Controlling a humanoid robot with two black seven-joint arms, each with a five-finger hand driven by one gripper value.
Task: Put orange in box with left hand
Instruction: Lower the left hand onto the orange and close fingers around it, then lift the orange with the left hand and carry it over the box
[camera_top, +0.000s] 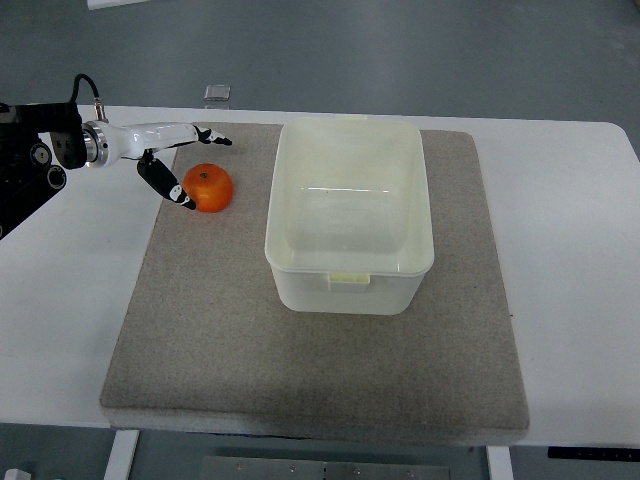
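The orange (209, 187) rests on the grey mat (220, 330), left of the empty box (349, 262). The left hand (178, 160) brackets the orange with fingers spread, grasping nothing. Grasp, lift, transfer and release into the box remain outstanding.

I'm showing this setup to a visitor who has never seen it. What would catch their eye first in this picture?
Probably the bright orange on the grey mat, toward its far left corner, since it is the only vivid colour there. Right beside it, the left hand reaches in from the left edge with fingers spread, a dark fingertip at the fruit's left side. The large, pale, empty box fills the middle of the mat, to the right of the orange.
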